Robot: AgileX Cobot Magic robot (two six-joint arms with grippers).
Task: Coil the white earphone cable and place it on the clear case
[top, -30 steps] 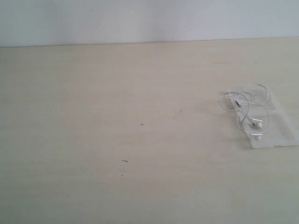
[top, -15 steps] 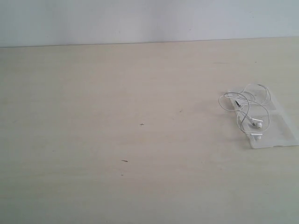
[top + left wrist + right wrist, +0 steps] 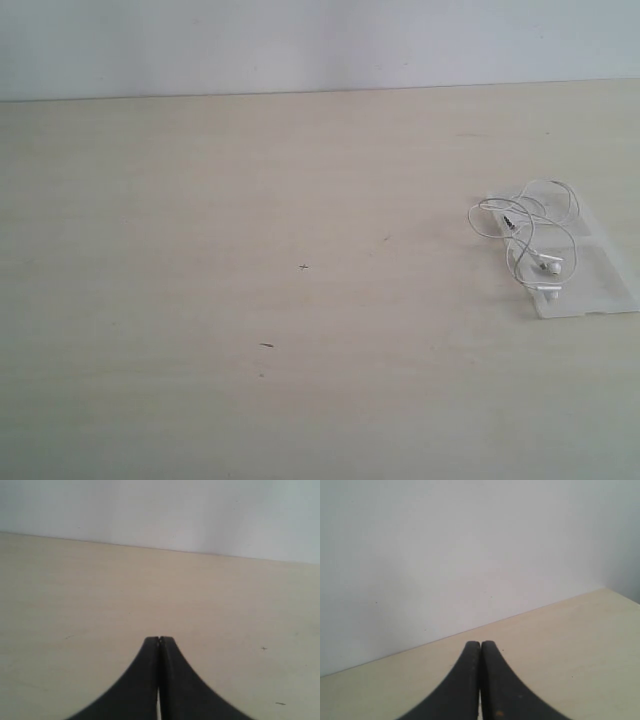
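Observation:
The white earphone cable (image 3: 527, 232) lies in loose loops at the right of the table, its two earbuds (image 3: 551, 267) resting on the clear case (image 3: 600, 275). Part of the coil hangs over the case's left and far edges onto the table. Neither arm appears in the exterior view. My left gripper (image 3: 159, 639) is shut with nothing between its black fingers, above bare table. My right gripper (image 3: 480, 643) is shut and empty too, facing the wall and the table's far edge. Neither wrist view shows the cable or the case.
The pale wooden table (image 3: 250, 250) carries only a few small dark specks (image 3: 267, 345). A plain white wall (image 3: 300, 40) runs along its far edge.

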